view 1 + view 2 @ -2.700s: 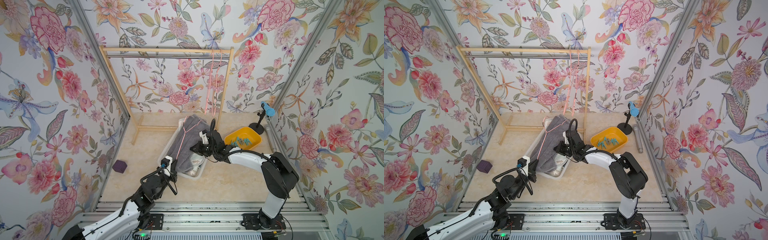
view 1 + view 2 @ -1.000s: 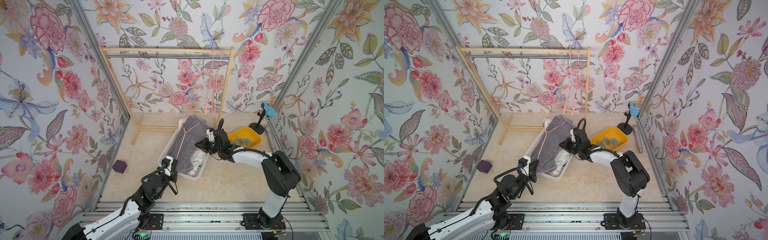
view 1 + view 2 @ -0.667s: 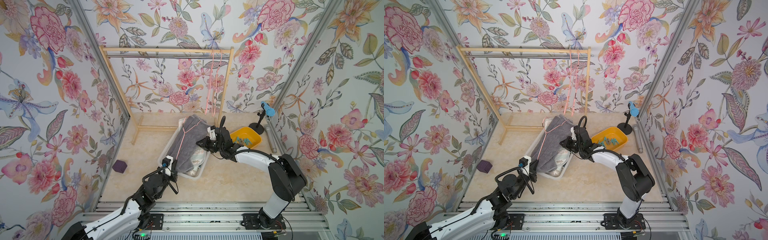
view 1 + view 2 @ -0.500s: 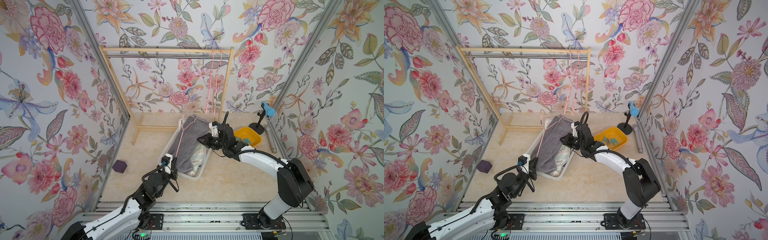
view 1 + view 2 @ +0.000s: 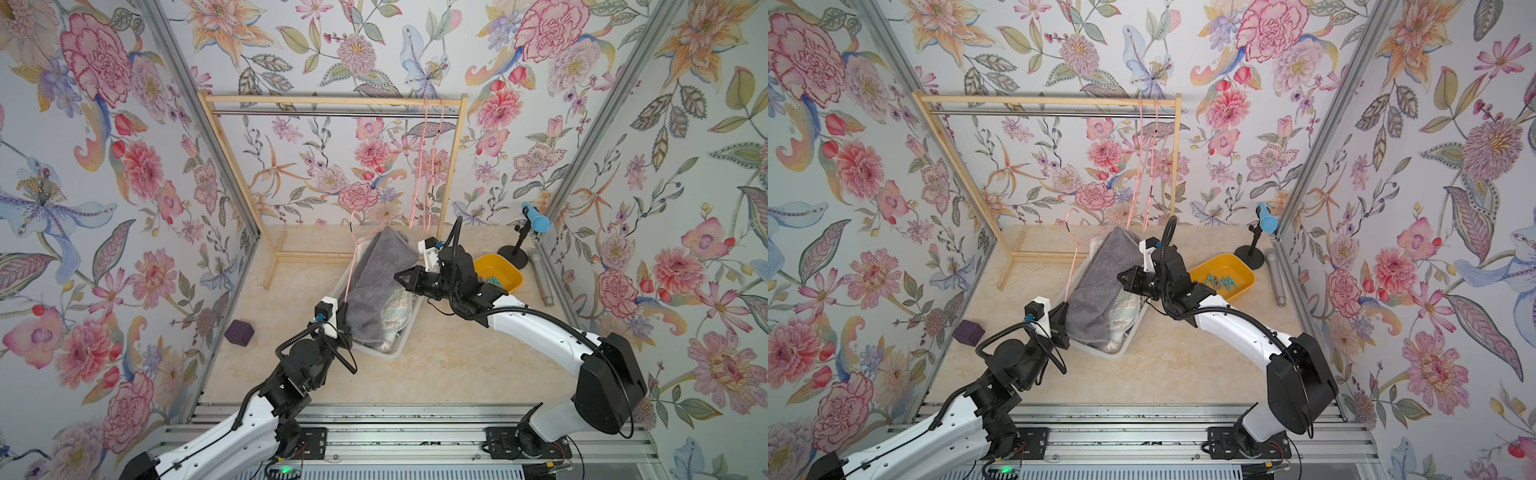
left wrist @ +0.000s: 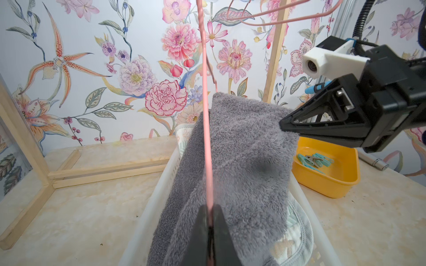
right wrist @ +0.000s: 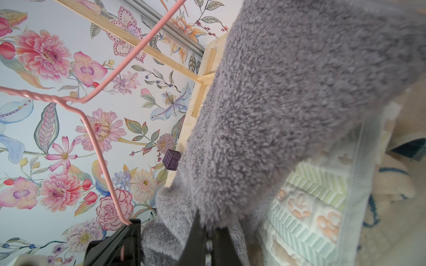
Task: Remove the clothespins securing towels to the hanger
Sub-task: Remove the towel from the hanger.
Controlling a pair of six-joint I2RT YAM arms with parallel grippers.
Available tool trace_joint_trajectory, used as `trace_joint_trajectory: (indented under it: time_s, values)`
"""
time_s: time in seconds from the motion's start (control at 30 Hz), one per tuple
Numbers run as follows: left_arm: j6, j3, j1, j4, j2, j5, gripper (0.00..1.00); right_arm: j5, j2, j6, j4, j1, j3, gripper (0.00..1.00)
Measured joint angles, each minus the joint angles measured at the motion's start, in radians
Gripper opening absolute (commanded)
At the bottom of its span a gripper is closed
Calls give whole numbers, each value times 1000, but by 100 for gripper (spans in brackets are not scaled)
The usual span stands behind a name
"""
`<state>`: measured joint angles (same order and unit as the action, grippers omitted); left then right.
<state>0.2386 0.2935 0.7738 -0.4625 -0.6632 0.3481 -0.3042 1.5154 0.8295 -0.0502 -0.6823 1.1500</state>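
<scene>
Clothespins (image 6: 322, 159) in tub (image 6: 327, 186) (left-wrist view)

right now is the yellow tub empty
No, several teal clothespins lie inside the yellow tub.

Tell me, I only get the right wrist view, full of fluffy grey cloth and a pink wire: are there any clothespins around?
Observer: Yes. Teal plastic clothespins lie in a yellow plastic tray.
Operator: Is my pink wire the only hanger?
Observer: No. Two more pink wire hangers hang bare on the metal rail of a wooden rack.
Operator: What is the black thing where my wire ends?
Observer: The left arm's fingers, shut on that pink wire hanger.
</scene>
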Motion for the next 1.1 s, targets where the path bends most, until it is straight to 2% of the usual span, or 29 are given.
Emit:
trace_joint_trajectory:
  time_s: [0.5,1.1]
  values:
    - [-16,50,6,92,50,3,0,29,-8,-16,5,-2,-120,3]
    - [-19,105,6,145,74,0,0,42,106,-57,4,-4,-124,2]
